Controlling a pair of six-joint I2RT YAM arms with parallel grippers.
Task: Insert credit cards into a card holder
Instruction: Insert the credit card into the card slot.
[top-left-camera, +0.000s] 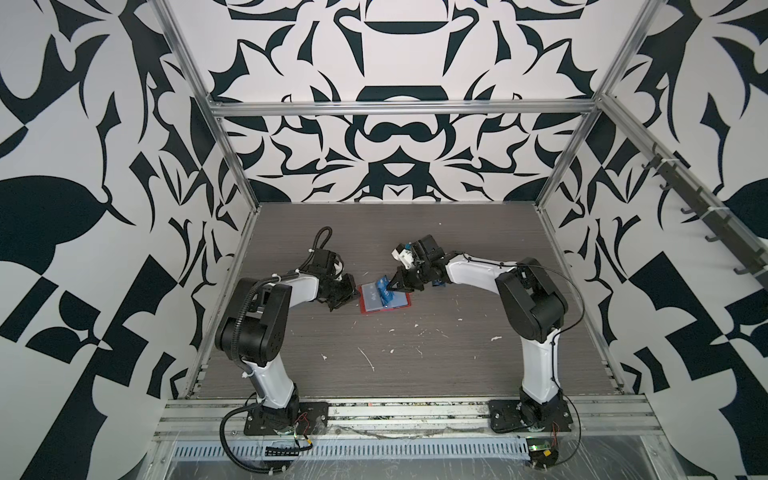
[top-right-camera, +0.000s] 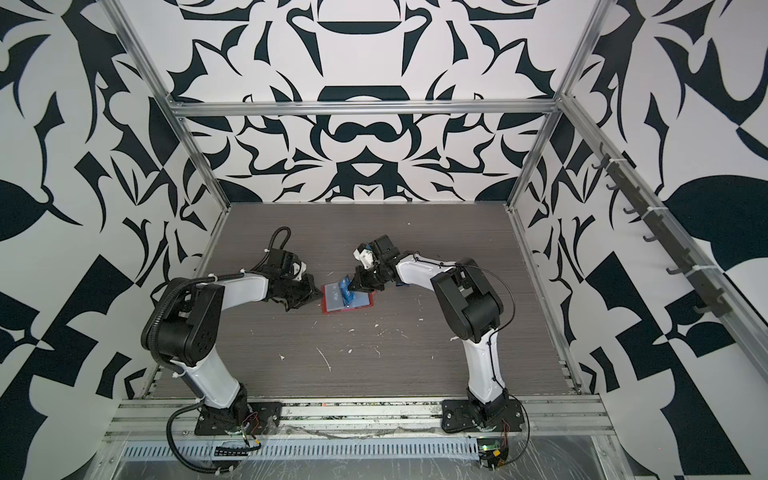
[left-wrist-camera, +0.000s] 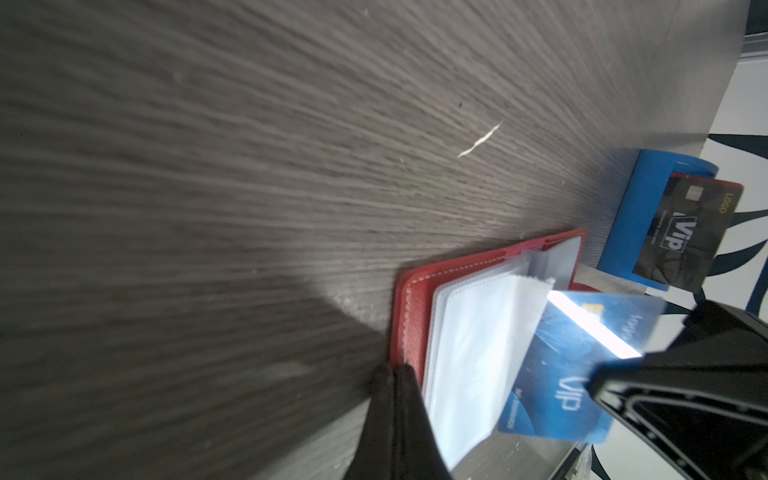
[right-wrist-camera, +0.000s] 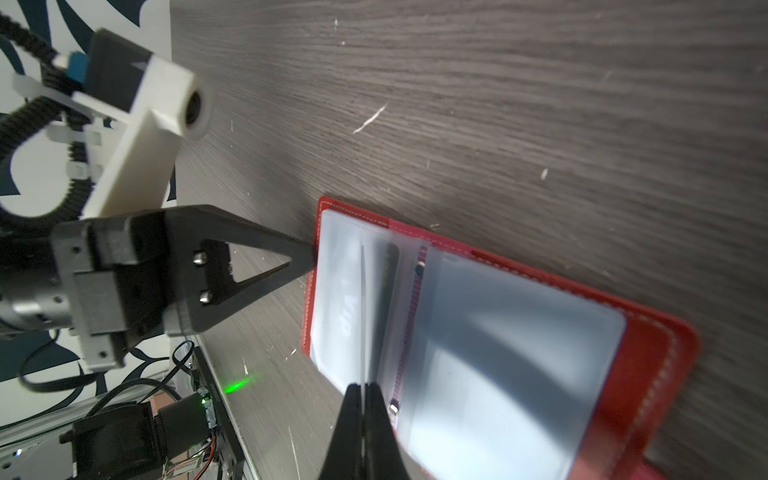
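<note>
I'm resting my clenched left gripper (right-wrist-camera: 305, 259) against the edge of the open holder (right-wrist-camera: 648, 374), which is lying flat on the table (right-wrist-camera: 498, 104). My right gripper (right-wrist-camera: 365, 392) is pinching the blue card (left-wrist-camera: 573, 374), whose corner is slipping under 1 sleeve (left-wrist-camera: 478, 332). Insertion looks underway. Next I'm needing a straight push deeper. Farther off, the black card (left-wrist-camera: 685, 232) is waiting in the stand (left-wrist-camera: 636, 208).

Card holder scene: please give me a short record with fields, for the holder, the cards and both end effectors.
card holder: red, lying open on the table, clear sleeves facing up
blue card: tilted over the sleeves, one corner behind a lifted one
right end effector: shut on the blue card
left end effector: shut, tip against the holder's edge
black card: standing in the blue stand, apart from the holder
</note>
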